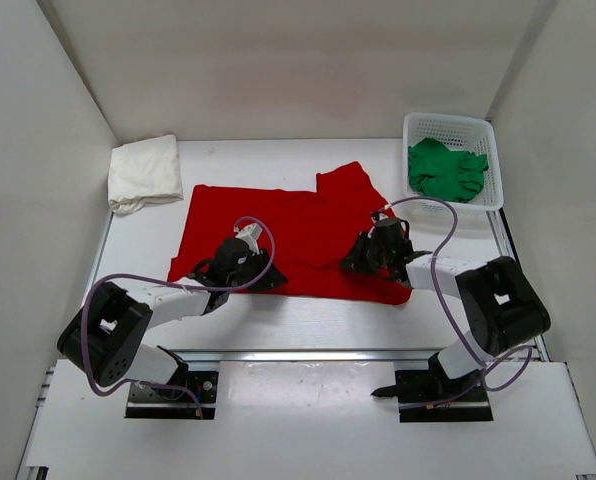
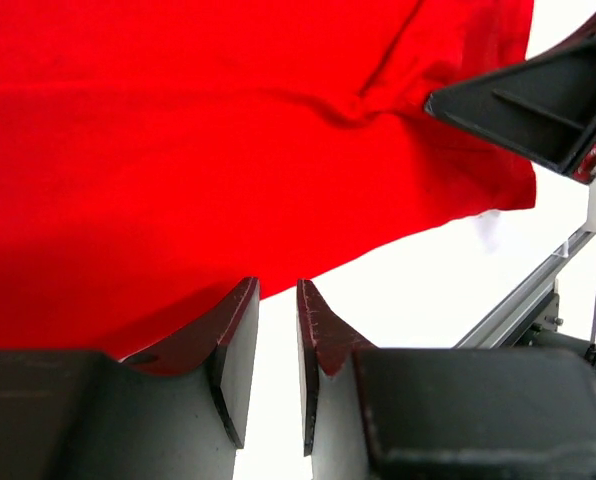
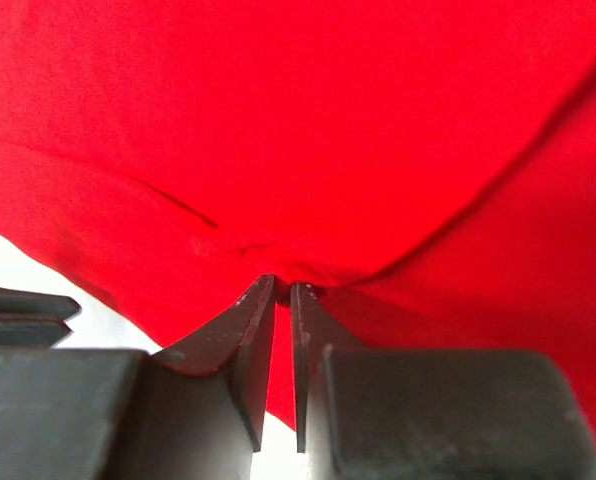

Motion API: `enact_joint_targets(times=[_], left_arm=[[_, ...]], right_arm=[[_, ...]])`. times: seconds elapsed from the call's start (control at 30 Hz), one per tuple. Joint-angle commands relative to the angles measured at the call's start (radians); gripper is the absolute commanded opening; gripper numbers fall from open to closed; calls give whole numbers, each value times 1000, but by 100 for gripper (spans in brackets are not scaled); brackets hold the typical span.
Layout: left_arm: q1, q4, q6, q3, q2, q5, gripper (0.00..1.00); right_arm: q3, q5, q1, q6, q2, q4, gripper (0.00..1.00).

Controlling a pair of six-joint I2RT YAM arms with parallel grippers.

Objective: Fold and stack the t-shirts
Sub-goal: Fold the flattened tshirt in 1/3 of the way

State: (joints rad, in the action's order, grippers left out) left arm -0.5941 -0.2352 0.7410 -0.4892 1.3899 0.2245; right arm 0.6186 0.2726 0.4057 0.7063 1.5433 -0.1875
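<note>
- The white t-shirt (image 1: 144,172) is lying folded, well beyond the left gripper (image 2: 278,285) and off to its left. By the look of it, one fold is being counted as done.
- The red t-shirt (image 1: 278,225) is being worked on. It is lying spread on the table (image 1: 308,310) just ahead of both grippers, its near hem at the left one's tips.
- The left gripper's jaws are being held narrowly apart. Bare table is showing between them, and no cloth is seen caught there.
- The right gripper (image 3: 283,283) is being pressed almost together on a pucker of the red cloth.
- The green t-shirt (image 1: 446,168) is lying crumpled in the basket (image 1: 418,125), well beyond the right gripper and to its right, and is not being touched.
- Judged from this, the red fold is only being begun. The green fold and all the stacking are being left for later.
</note>
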Motion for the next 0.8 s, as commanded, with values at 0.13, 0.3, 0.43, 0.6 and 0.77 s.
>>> enact_joint_targets(times=[0.13, 0.3, 0.43, 0.6, 0.77], left_arm=[[22, -50, 21, 29, -43, 15, 32], [10, -30, 18, 14, -48, -4, 33], [-3, -32, 14, 6, -45, -17, 32], [-9, -36, 18, -3, -22, -7, 32], [-15, -46, 21, 9, -20, -7, 32]], right_arm=[[324, 20, -8, -34, 165, 15, 11], [566, -37, 30, -135, 219, 210, 42], [395, -87, 38, -154, 105, 203, 34], [140, -111, 22, -131, -90, 146, 13], [26, -103, 15, -114, -160, 129, 25]])
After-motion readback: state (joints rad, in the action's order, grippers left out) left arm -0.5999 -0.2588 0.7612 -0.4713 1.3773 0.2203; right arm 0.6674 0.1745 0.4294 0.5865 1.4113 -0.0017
